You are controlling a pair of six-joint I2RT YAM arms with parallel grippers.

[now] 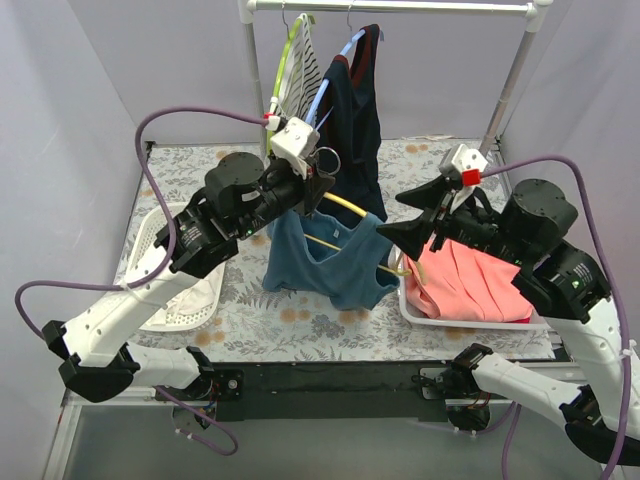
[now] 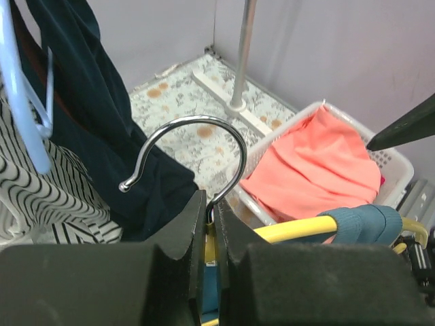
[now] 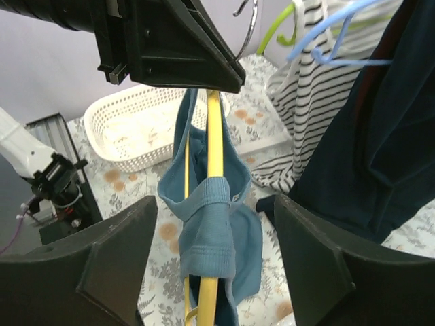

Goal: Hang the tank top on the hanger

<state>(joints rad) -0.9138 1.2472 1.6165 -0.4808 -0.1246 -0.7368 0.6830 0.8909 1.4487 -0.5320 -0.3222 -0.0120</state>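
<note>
Going from the left: there's an empty-looking white basket (image 1: 165,290) on the table out past the left pincer (image 2: 212,219), not part of this. That left pincer is clamped tight on the neck of the yellow hanger (image 1: 345,205), right under its metal hook (image 2: 187,153), holding it up in the air. The tank top (image 1: 325,260) hangs off the hanger just below that pincer and sags between the two pincers. One teal strap is looped over the hanger arm that points at the right pincer (image 1: 408,215). That one is spread wide with a finger on each side of the strap, touching nothing as far as I can see. Beyond it sits the basket (image 1: 470,322) with the coral garment (image 1: 470,285). I can't tell if the strap up by the left pincer is properly seated, it's hidden behind the fingers. So I'd call this the handover part. To do it right I'd bring the right pincer in to the strap and close its fingers on it, so nothing drags the strap off the tip, and hold the hanger level on the left.
</note>
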